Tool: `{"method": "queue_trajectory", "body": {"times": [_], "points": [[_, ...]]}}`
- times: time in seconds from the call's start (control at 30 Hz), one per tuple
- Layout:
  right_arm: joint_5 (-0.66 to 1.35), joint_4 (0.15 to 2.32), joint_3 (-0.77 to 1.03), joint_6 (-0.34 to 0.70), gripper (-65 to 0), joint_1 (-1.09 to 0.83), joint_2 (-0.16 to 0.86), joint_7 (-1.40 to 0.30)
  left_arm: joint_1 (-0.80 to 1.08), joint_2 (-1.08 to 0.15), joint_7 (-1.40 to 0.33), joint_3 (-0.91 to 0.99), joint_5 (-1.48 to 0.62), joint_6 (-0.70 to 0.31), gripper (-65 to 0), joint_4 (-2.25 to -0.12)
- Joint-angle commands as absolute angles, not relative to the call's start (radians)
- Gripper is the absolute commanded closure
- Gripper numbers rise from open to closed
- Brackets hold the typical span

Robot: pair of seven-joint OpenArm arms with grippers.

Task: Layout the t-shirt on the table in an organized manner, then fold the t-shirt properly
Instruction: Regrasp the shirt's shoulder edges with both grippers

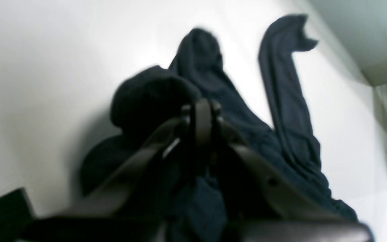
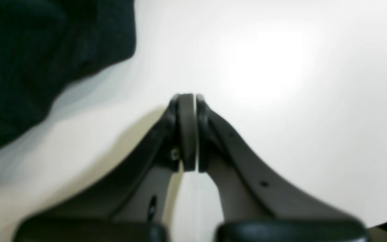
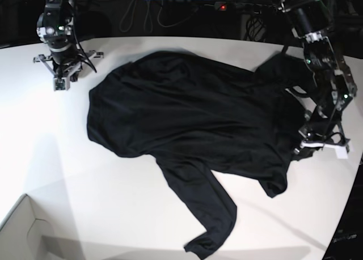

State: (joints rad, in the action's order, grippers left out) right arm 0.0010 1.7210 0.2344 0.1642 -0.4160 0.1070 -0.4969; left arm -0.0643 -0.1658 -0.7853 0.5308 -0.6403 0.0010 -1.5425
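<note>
The black t-shirt (image 3: 187, 113) lies spread but rumpled across the white table (image 3: 85, 192), one long sleeve (image 3: 212, 231) trailing toward the front edge. My left gripper (image 3: 306, 148) is at the shirt's right edge. In the left wrist view it (image 1: 202, 116) is shut, with bunched black fabric (image 1: 146, 97) around and under the fingertips, and a sleeve (image 1: 284, 94) lying beyond. My right gripper (image 3: 60, 82) is at the table's far left, apart from the shirt. In the right wrist view it (image 2: 188, 131) is shut and empty above the bare table (image 2: 281, 67), with shirt fabric (image 2: 29, 50) at the upper left.
A white box corner (image 3: 22, 231) sits at the front left. Cables and dark equipment (image 3: 170, 11) run behind the table's far edge. The table's curved edge (image 3: 354, 180) passes close to my left gripper on the right.
</note>
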Motion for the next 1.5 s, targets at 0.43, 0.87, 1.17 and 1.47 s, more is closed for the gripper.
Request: {"method": "queue_trajectory", "body": {"times": [0.43, 0.87, 1.17, 1.47], "points": [[0.002, 1.739, 0.236, 0.165, 0.0, -0.417, 0.097, -0.481, -0.12, -0.229, -0.771, 0.303, -0.65, -0.005, -20.7, -1.596], [0.004, 1.742, 0.236, 0.165, 0.0, -0.417, 0.073, -0.478, 0.081, -0.239, -0.762, 0.579, -0.65, -0.004, -32.7, -1.624], [0.004, 1.742, 0.186, 0.165, 0.0, -0.415, 0.073, -0.478, -0.005, -0.237, -0.763, 0.622, -0.65, -0.005, -32.7, -1.354], [0.004, 1.736, 0.186, 0.165, 0.0, -0.395, 0.074, -0.481, -0.07, -0.236, -0.763, 0.547, -0.556, -0.005, -32.5, -1.277]]}}
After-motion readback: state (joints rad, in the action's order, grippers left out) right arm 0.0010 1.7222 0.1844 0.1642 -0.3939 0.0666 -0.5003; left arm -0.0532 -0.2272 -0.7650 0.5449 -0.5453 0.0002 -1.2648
